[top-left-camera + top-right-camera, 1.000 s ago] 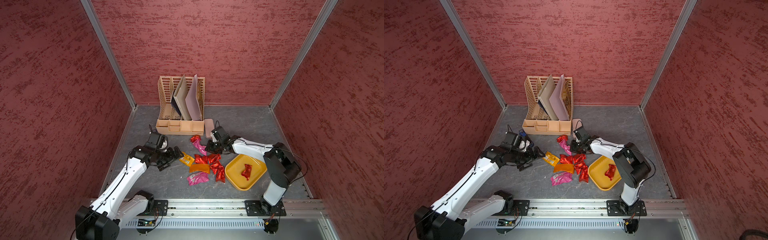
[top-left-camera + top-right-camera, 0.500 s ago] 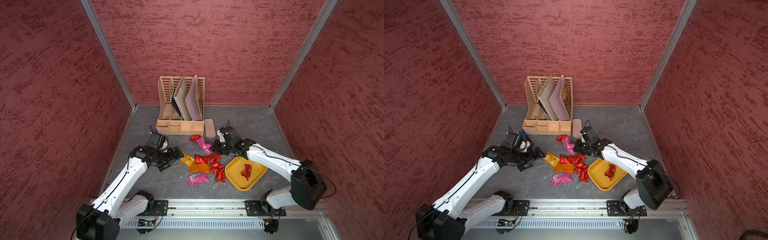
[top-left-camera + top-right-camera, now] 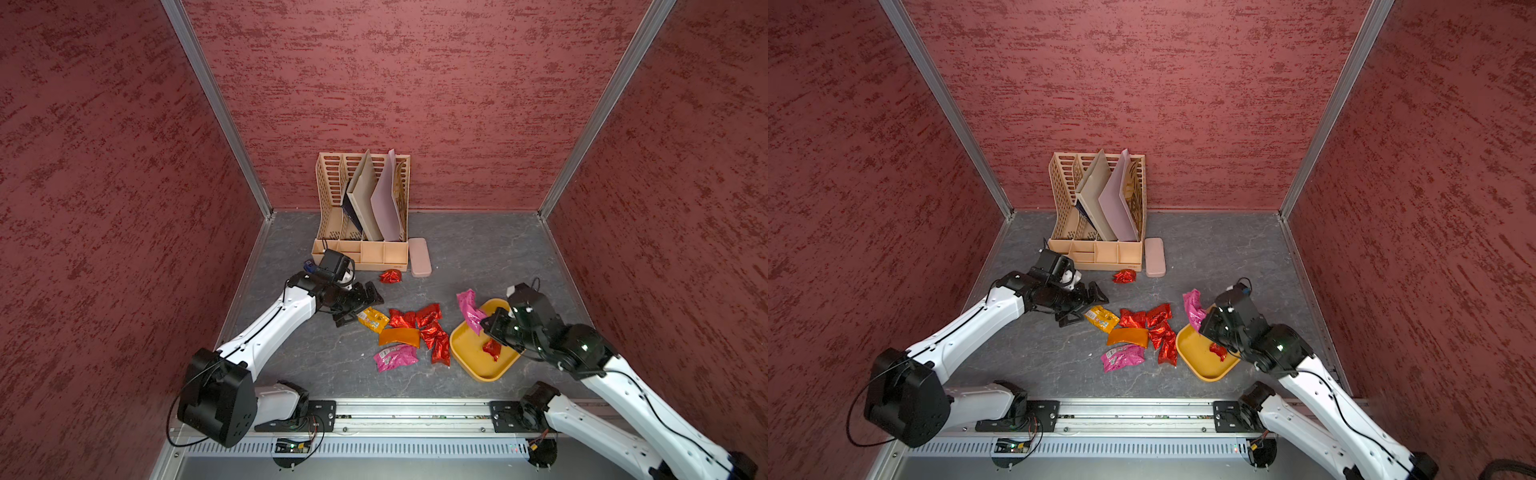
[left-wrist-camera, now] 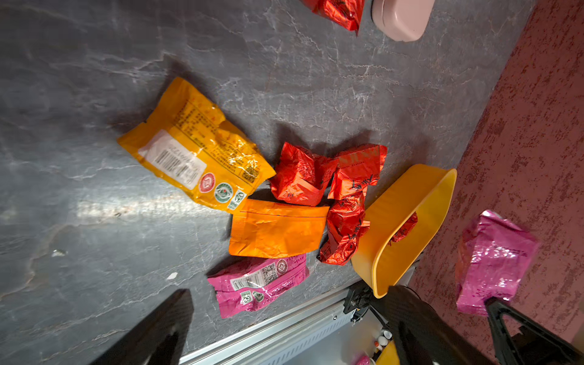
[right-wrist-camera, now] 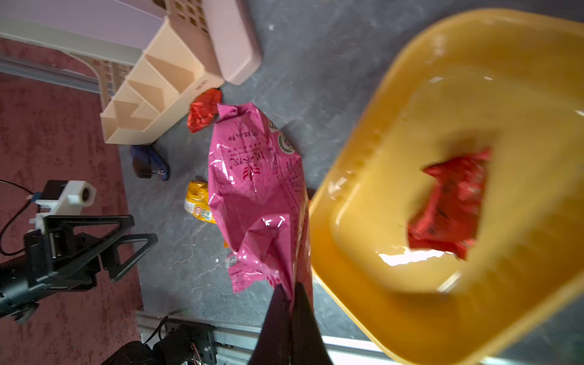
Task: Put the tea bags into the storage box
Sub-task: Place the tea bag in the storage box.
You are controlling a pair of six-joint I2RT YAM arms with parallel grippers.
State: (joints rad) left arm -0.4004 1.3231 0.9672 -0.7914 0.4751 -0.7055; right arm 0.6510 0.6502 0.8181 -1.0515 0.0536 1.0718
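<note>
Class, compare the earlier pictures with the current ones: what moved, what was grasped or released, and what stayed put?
The right gripper, shut on a pink tea bag, carried it from near the pink case across to the storage box and holds it at the rim. The open left gripper shifted a little, still near the yellow tea bag. Unchanged: the red tea bag in the box.

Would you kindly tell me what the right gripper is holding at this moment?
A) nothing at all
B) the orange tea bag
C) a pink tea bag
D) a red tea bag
C: in the right wrist view the right gripper is pinched shut on an edge of the pink tea bag, which is held up beside the rim of the storage box.
</note>
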